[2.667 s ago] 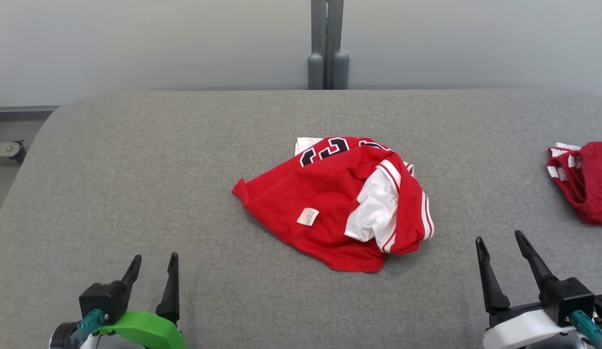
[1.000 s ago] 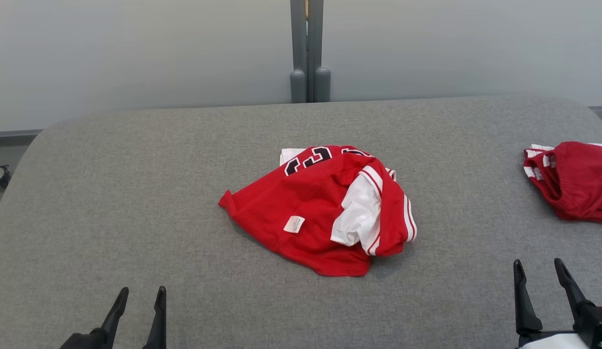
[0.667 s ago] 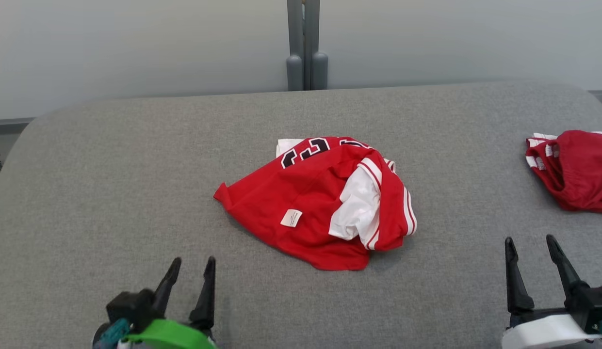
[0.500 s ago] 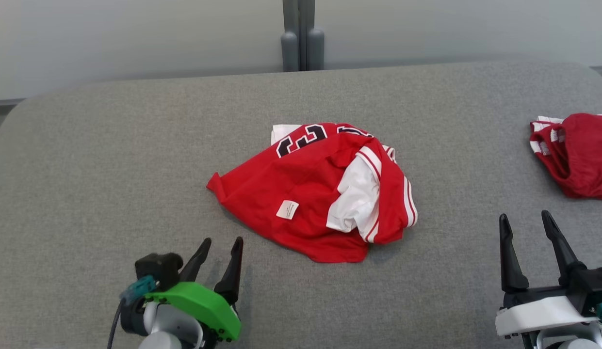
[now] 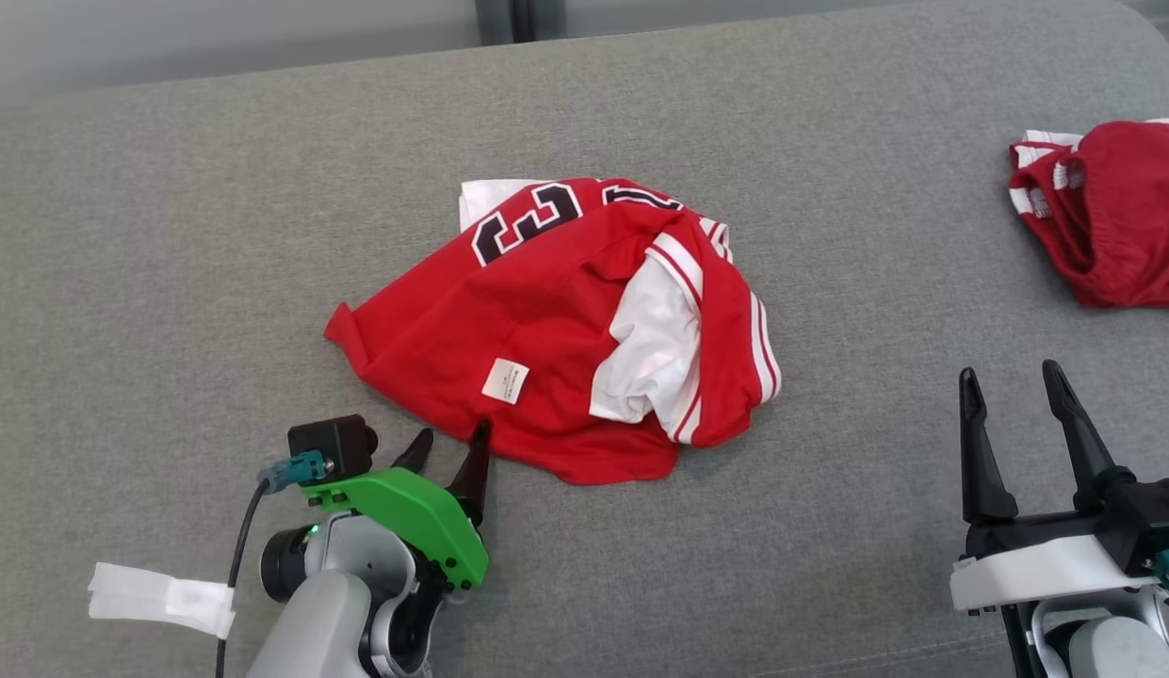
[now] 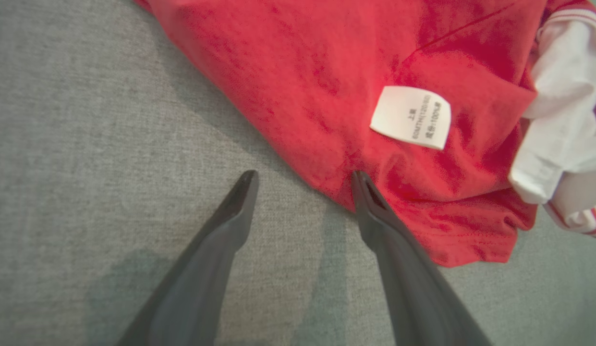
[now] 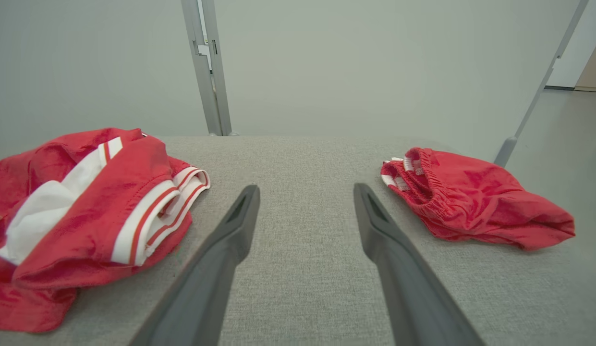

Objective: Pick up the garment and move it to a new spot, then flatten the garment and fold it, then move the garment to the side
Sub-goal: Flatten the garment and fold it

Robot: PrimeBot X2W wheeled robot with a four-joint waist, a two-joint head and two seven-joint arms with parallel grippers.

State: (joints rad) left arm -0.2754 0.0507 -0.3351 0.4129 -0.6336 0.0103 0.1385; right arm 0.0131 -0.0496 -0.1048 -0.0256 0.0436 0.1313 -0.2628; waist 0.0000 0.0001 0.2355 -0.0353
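**Left fingers wide open at the jersey's hem, pinch not yet made**

The left fingers [image 6: 216, 240] stand spread apart with nothing between them. In the wrist view one tip sits right at the red hem [image 6: 322, 173] and the other is over bare grey tabletop [image 5: 170, 235]. That is the 7 o'clock edge of the jersey [image 5: 546, 320], which lies crumpled mid-tabletop with the care label [image 5: 505, 380] just beyond the tips.

The step in hand looks like the first pickup. To do it well, the fingers should straddle the hem and press down until cloth bunches between them, then close. A shallow bite risks catching one thin layer, or shoving the edge away. Aiming past the hem toward the label should gather a thicker fold. The label itself is no handle.

The right fingers [image 7: 216, 259] are parted and empty too, hanging low at 4 o'clock, well apart from the jersey. The white sleeve [image 5: 645, 358] spills out on that side, so a second grip there would help keep the bundle from dragging. A second red garment [image 5: 1121, 217] sits out at 2 o'clock, so the new spot is best chosen clear of it.
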